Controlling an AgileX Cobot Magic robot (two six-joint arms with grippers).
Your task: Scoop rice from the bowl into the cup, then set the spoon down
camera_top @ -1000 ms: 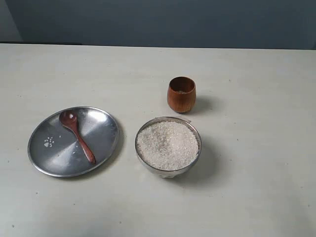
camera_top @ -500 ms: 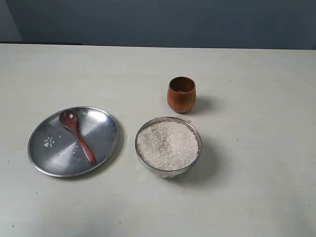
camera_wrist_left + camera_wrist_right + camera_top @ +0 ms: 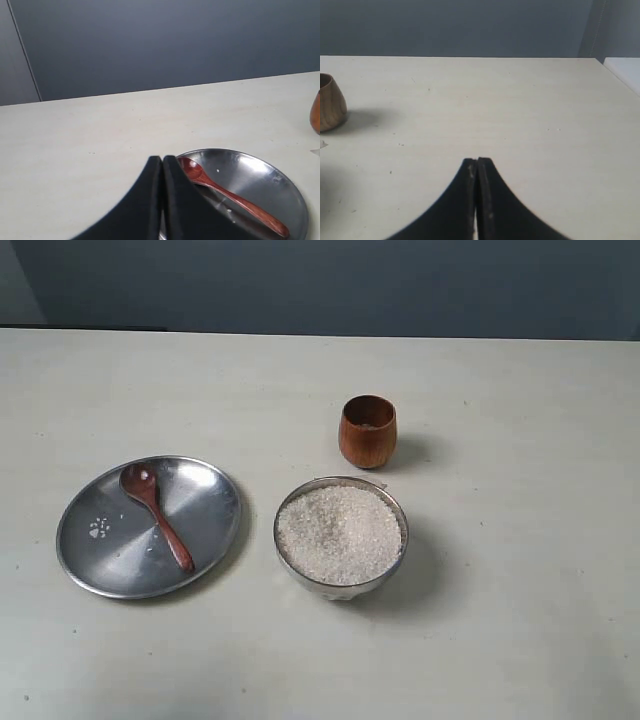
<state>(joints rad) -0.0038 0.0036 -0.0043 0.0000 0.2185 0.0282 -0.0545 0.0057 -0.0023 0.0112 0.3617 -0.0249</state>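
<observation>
The steel bowl [image 3: 341,585] stands near the table's middle, heaped with white rice [image 3: 339,532]. Just behind it is the reddish-brown wooden cup [image 3: 367,431], with a few grains showing inside. The wooden spoon [image 3: 157,516] lies in the flat steel plate [image 3: 210,505] on the left, head away from the front edge. Neither arm shows in the exterior view. My left gripper [image 3: 162,159] is shut and empty, hovering beside the spoon [image 3: 230,197] and the plate [image 3: 280,185]. My right gripper [image 3: 477,161] is shut and empty over bare table, with the cup [image 3: 330,102] off to one side.
A small white paw-print mark is on the plate's left side. The pale table [image 3: 520,540] stretches wide around the three vessels, and a dark wall [image 3: 320,285] runs behind its far edge.
</observation>
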